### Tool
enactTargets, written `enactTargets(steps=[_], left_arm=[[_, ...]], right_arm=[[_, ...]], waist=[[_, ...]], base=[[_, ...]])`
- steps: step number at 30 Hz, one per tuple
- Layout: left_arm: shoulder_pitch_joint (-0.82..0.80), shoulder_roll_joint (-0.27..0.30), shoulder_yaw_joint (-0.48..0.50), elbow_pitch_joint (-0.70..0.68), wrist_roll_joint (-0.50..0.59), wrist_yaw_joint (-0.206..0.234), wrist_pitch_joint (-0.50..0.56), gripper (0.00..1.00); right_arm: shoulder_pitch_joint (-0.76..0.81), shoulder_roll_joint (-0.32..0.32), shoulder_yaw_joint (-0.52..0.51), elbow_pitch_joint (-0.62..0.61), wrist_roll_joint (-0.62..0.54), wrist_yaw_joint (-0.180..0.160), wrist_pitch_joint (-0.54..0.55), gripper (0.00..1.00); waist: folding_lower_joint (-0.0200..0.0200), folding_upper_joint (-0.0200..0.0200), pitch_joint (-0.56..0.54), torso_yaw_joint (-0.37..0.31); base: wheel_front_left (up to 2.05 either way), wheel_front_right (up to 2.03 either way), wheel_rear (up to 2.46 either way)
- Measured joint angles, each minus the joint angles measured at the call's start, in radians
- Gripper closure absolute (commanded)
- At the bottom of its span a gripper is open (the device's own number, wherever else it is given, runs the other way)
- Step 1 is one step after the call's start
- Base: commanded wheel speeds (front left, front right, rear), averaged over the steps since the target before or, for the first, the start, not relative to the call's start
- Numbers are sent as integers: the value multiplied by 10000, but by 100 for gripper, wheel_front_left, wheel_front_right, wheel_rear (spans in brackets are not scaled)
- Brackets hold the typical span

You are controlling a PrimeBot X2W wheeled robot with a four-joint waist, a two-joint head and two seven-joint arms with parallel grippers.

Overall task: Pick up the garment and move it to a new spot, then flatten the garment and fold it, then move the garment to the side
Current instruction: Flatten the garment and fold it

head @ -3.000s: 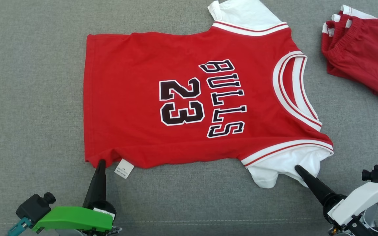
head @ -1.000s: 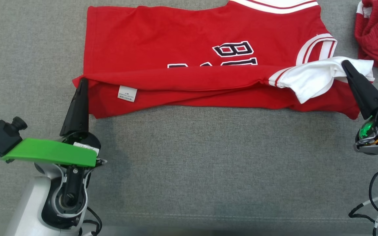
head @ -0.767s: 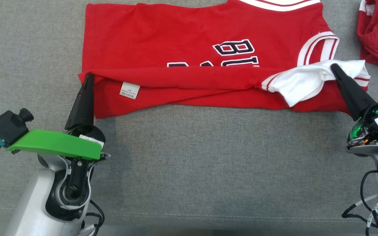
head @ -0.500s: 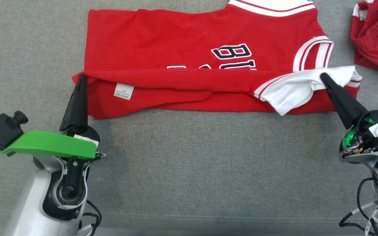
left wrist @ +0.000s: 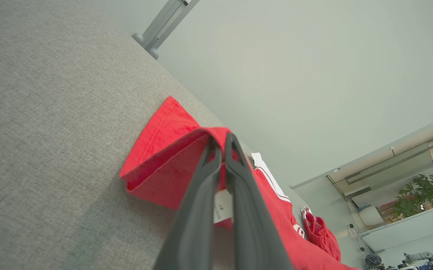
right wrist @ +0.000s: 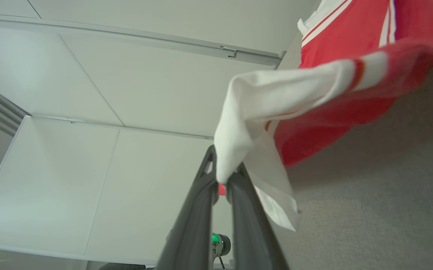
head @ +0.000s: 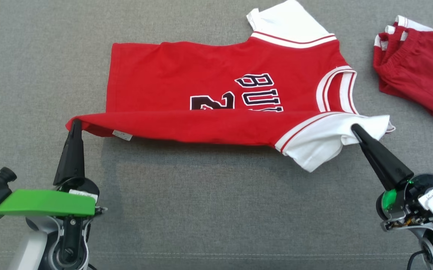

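The garment (head: 186, 86) is a red jersey with black-and-white lettering, white trim and white sleeves, spread on the grey surface. Its near edge is lifted off the surface and stretched between my two grippers. My left gripper (head: 76, 122) is shut on the hem corner at the left, where a small white label hangs. In the left wrist view that gripper (left wrist: 220, 140) pinches the folded red hem (left wrist: 171, 150). My right gripper (head: 354, 127) is shut on the white sleeve at the right; in the right wrist view its tips (right wrist: 222, 176) clamp the white sleeve cloth (right wrist: 269, 97).
A second red garment (head: 415, 63) with white trim lies bunched at the far right. The grey fabric surface (head: 216, 210) stretches wide between my arms in front of the jersey, and to the left of it.
Both grippers have drawn back toward me and risen, the left keeping its hold and the right now shut on the sleeve; the near edge now hangs taut above the surface. The head camera has shifted, so more of the far side shows.
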Motion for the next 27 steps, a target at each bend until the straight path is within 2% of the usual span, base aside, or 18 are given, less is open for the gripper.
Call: enactTargets(steps=[5, 11, 27], left_arm=[[665, 65, 169, -431, -2, 65, -19, 100], [1482, 52, 190, -986, -96, 169, -17, 100], [1609, 171, 146, -1988, -61, 286, 81, 100]], right_arm=[[837, 92, 105, -474, 73, -19, 29, 100], [1630, 140, -4, -941, 77, -284, -25, 100], [1882, 165, -633, -1425, 336, -560, -334, 100]], waist=[[0, 0, -548, -109], [0, 0, -840, -381], [0, 0, 96, -338]], base=[[0, 0, 0], [0, 0, 0], [0, 0, 0]])
